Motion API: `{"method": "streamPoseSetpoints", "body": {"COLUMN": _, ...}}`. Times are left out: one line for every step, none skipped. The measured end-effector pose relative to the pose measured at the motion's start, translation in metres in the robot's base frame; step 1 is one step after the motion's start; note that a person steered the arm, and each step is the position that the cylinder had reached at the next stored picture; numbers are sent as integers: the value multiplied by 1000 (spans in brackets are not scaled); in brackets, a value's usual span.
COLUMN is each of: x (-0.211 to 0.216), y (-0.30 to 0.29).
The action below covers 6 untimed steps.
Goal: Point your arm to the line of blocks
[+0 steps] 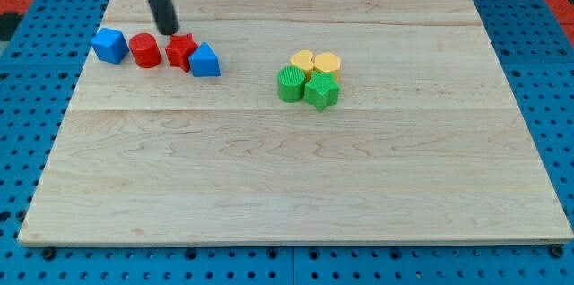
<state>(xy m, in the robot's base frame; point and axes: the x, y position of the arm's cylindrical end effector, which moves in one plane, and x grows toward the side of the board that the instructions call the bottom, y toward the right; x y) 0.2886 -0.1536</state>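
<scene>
A line of blocks lies at the board's upper left: a blue cube (109, 45), a red cylinder (144, 50), a red star-shaped block (182, 51) and a blue block with a peaked top (205, 60). My tip (169, 30) is just above the line, between the red cylinder and the red star block, close to both. The dark rod rises from it to the view's top edge.
A tight cluster sits right of centre: two yellow blocks (303, 60) (326, 62), a green cylinder (291, 84) and a green star-shaped block (321, 91). The wooden board (296, 186) lies on a blue pegboard surface.
</scene>
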Motion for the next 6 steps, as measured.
{"method": "streamPoseSetpoints", "body": {"x": -5, "y": 62}}
{"method": "streamPoseSetpoints", "body": {"x": 24, "y": 115}}
{"method": "streamPoseSetpoints", "body": {"x": 89, "y": 100}}
{"method": "streamPoseSetpoints", "body": {"x": 132, "y": 44}}
{"method": "streamPoseSetpoints", "body": {"x": 131, "y": -5}}
{"method": "streamPoseSetpoints", "body": {"x": 117, "y": -13}}
